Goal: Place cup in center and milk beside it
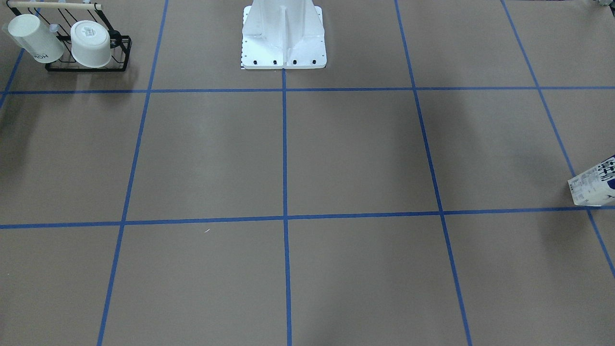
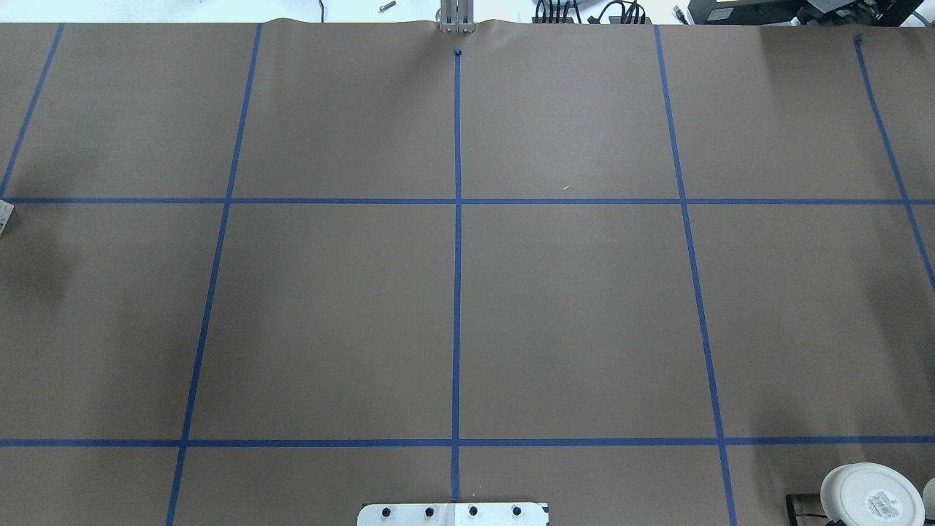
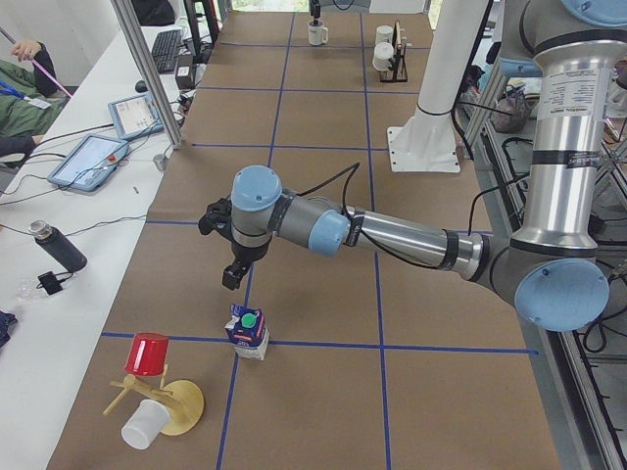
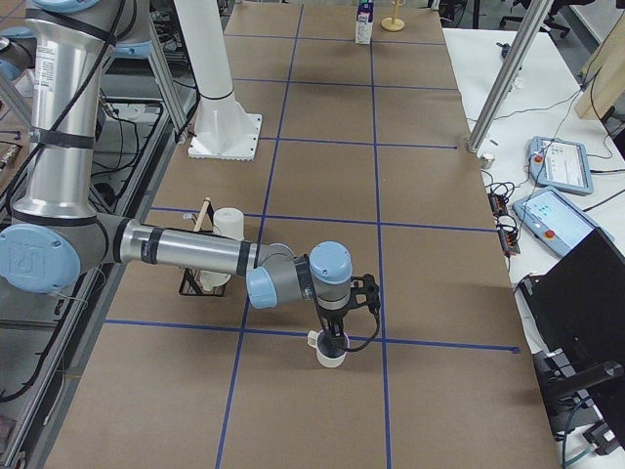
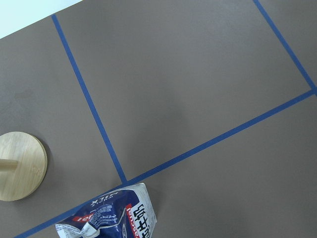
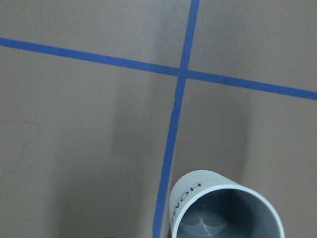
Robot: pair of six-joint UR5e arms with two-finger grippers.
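Clutter is met nearest in the left side view: a red cup and a white cup are set on a wooden stand. Just beyond, the milk is stood upright at a crossing of blue tape lines, green cap up. The left gripper is held above it, apart from it; whether its jaws are apart or together cannot be told. The center is found farther along, well apart from both milk and cup. Past the robot's white base, a black wire rack is loaded with a lettered white cup and a squat white cup. Farthest, the cup is stood upright just beside a tape line, with the right gripper held at its rim; neither a grip on it nor the set of the jaws can be told.
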